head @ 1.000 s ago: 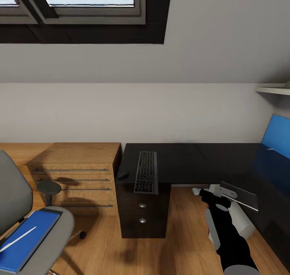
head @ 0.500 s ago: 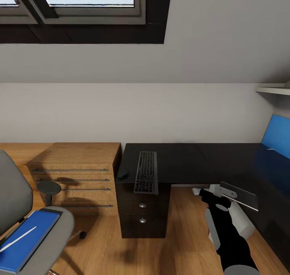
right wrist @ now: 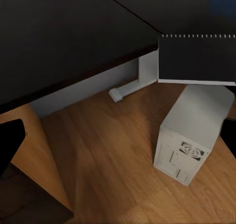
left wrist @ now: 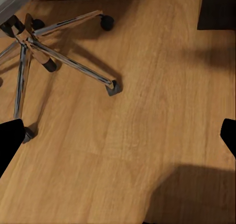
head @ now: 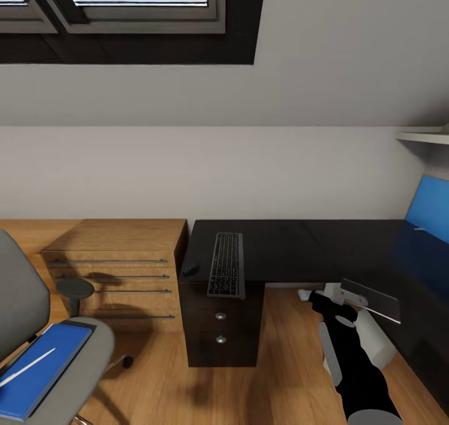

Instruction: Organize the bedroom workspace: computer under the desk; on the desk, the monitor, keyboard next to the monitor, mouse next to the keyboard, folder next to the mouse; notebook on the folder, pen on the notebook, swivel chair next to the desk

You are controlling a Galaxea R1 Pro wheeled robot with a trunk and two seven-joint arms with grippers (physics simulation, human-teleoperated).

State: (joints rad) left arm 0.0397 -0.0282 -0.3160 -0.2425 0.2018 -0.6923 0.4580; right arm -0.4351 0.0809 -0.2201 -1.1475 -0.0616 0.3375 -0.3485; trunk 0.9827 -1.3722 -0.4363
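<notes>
The desk (head: 280, 244), a long L-shaped glossy black top, is seen at centre and toward 3 o'clock in the head view, with the wooden dresser (head: 115, 269) just beside it at 9 o'clock. The swivel chair (head: 37, 344) is placed at 8 o'clock, well apart from the desk, and the blue folder (head: 40, 369) is carried on its seat. The computer (right wrist: 191, 130) is stood upright on the floor by the desk's edge. The keyboard (head: 226, 264) is laid on the desk, overhanging the front edge, with the mouse (head: 190, 268) near it at 9 o'clock. The left gripper (left wrist: 118, 135) is held wide open over bare floor; the right gripper (right wrist: 118, 140) is likewise spread apart, nothing being held.
</notes>
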